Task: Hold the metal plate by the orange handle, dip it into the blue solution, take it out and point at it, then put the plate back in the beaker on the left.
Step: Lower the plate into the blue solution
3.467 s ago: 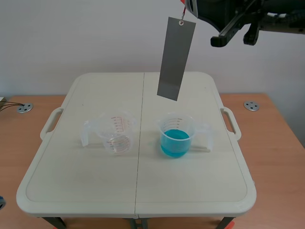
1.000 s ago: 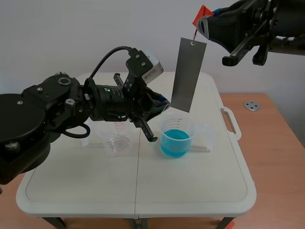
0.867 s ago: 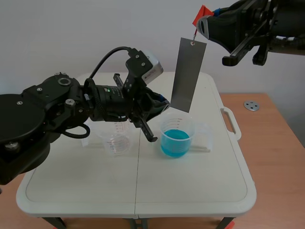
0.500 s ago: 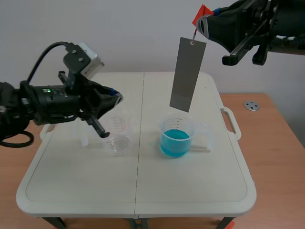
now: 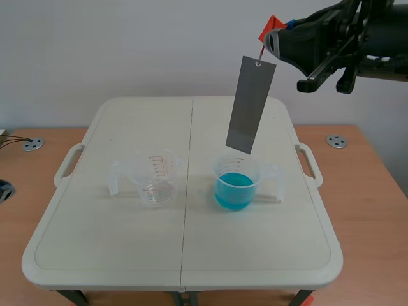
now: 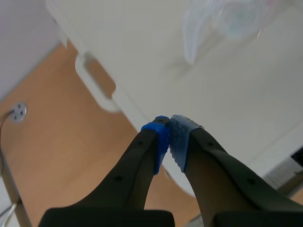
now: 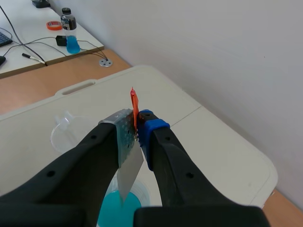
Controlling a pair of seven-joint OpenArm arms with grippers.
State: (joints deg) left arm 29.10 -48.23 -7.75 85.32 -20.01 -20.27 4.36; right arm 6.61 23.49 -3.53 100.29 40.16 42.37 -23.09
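Two beakers [image 5: 156, 177] [image 5: 236, 183], one metal plate [image 5: 250, 105]

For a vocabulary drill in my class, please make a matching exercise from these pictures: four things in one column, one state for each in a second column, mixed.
1. grey metal plate
2. left clear plastic beaker
3. right clear plastic beaker
4. left gripper

a. holds blue solution
b. shut on nothing
c. hangs by its orange handle from the right gripper
d. no blue inside

Pairs: 1-c, 2-d, 3-a, 4-b

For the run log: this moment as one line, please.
right gripper: shut on orange handle | metal plate: hanging above beaker of blue solution, not immersed | left gripper: shut, empty | clear beaker: no plate
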